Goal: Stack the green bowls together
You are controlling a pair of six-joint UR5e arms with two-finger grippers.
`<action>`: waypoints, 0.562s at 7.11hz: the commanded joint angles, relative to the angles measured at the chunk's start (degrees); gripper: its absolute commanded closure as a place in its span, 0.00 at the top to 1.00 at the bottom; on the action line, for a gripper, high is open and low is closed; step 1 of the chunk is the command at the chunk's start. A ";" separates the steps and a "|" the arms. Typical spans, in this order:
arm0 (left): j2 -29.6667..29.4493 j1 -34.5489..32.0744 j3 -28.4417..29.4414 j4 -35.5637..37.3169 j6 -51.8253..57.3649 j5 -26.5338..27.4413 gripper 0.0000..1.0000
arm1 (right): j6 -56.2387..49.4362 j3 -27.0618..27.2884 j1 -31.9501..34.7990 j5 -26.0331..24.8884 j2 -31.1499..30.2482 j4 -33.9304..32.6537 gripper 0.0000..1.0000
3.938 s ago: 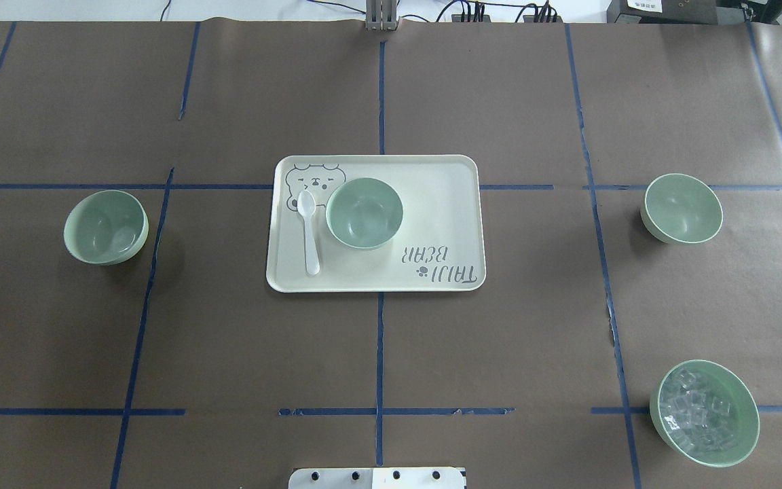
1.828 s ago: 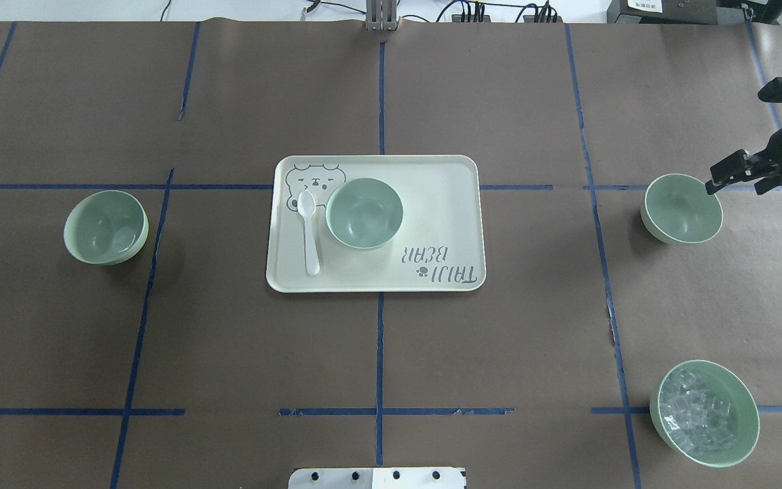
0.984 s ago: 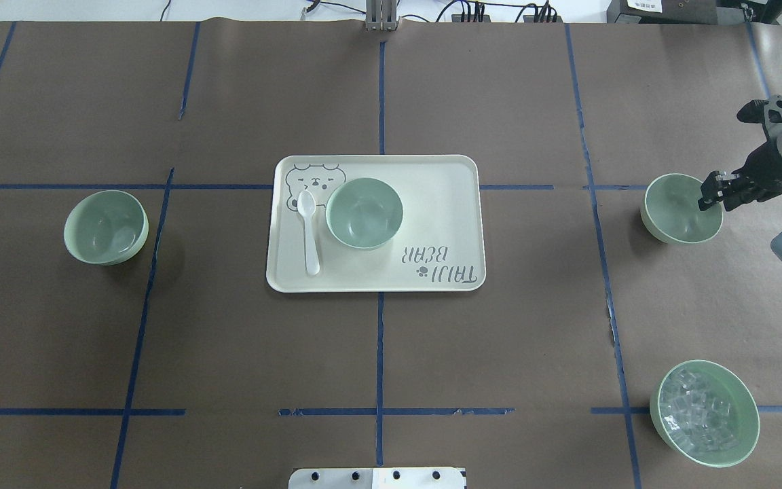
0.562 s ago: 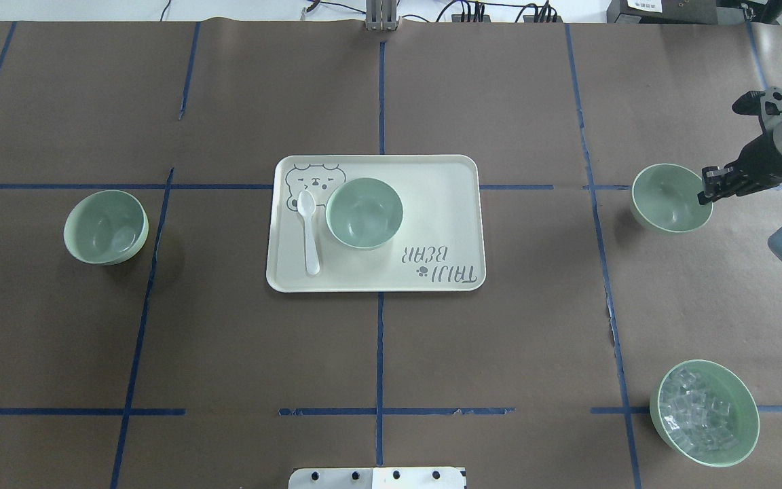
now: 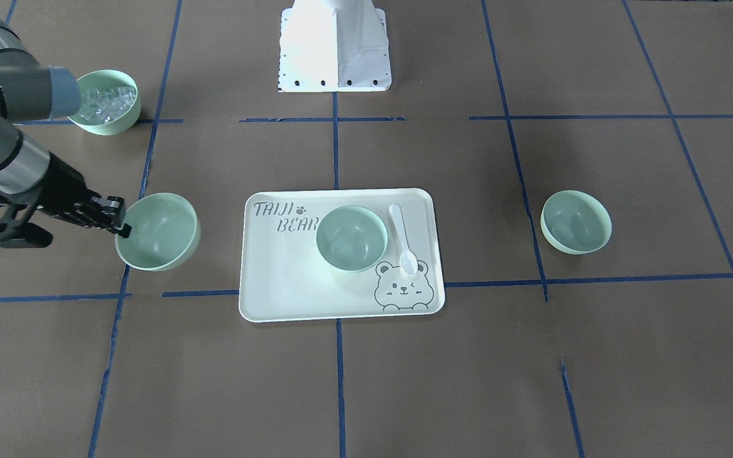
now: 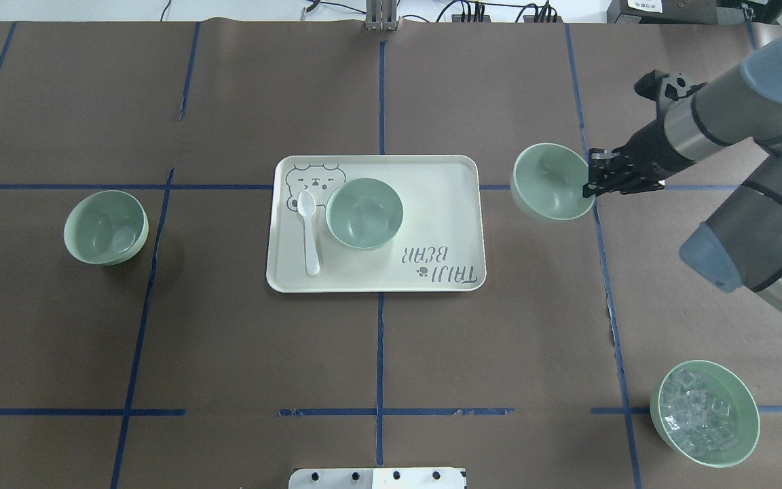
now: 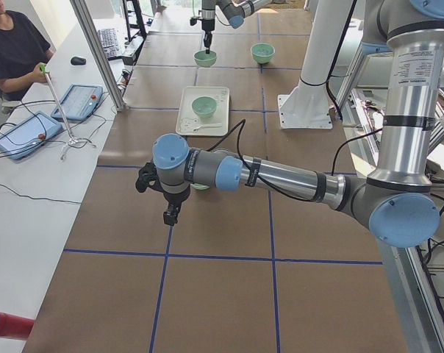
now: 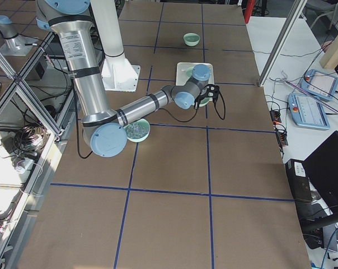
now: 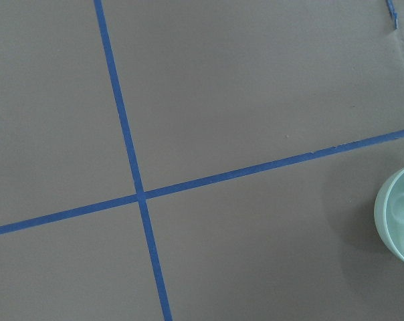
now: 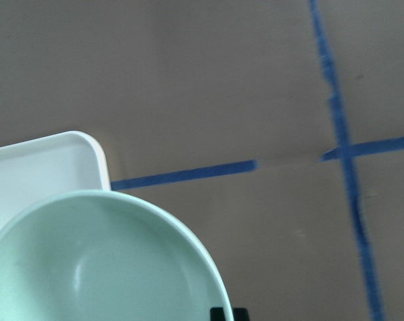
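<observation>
Evenly pale mint, the 4 green bowls (image 6: 106,227) (image 6: 364,212) (image 6: 552,182) look smooth, round-bottomed, unmarked

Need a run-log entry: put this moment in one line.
right hand: shut on bowl rim, beside tray | left hand: state unclear | stacked: none

Right arm (image 8: 152,103) – the near, big one – reaches from its base at left out over the table, wrist at the tray's (image 8: 184,70) near edge. A sliver of green bowl (image 8: 202,103) shows just under the wrist. Ice-cube bowl (image 8: 136,130) sits beside the elbow – second green bowl (image 8: 191,39) far beyond the tray.
</observation>
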 commanded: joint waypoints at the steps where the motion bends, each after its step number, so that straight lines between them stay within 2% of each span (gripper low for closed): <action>1: 0.00 -0.07 0.00 -0.09 -0.06 0.00 1.00 | 8.97 -0.45 -8.68 -4.65 8.51 -0.21 0.00; 3: 0.00 0.01 0.00 -0.09 0.12 -0.09 1.00 | 8.97 -1.60 -13.18 -11.76 17.98 -13.15 0.00; 4: 0.26 0.01 0.00 -0.09 0.21 -0.09 1.00 | 9.06 -3.87 -14.33 -13.27 20.20 -13.65 0.00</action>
